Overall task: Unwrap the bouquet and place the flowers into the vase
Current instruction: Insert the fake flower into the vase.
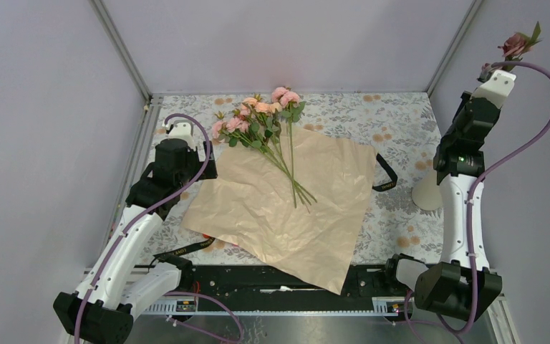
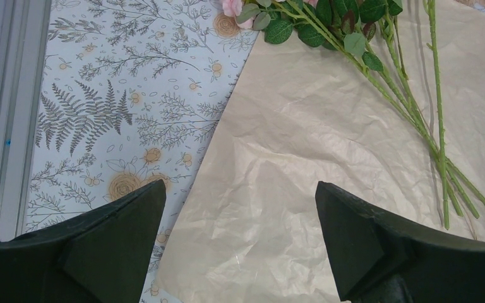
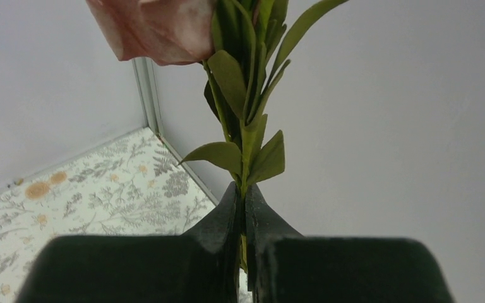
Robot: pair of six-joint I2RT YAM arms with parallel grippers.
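Note:
The bouquet lies unwrapped: its crinkled tan paper [image 1: 286,208] is spread flat on the table, and the pink and peach flowers [image 1: 261,118] lie across its far edge, stems pointing toward me. My left gripper [image 1: 208,163] hovers open over the paper's left edge [image 2: 271,189], its jaws [image 2: 240,184] wide apart and empty; the green stems [image 2: 410,107] lie ahead to its right. My right gripper [image 1: 494,70] is raised high at the far right, shut on the stem [image 3: 243,95] of a mauve rose [image 1: 515,44]. The cream vase [image 1: 425,193] stands below, partly hidden by the right arm.
A black ribbon [image 1: 385,172] curls at the paper's right corner, and another strip [image 1: 179,251] lies near its front left corner. The floral tablecloth [image 1: 394,122] covers the table. Grey walls and metal posts [image 1: 122,50] enclose the left, back and right.

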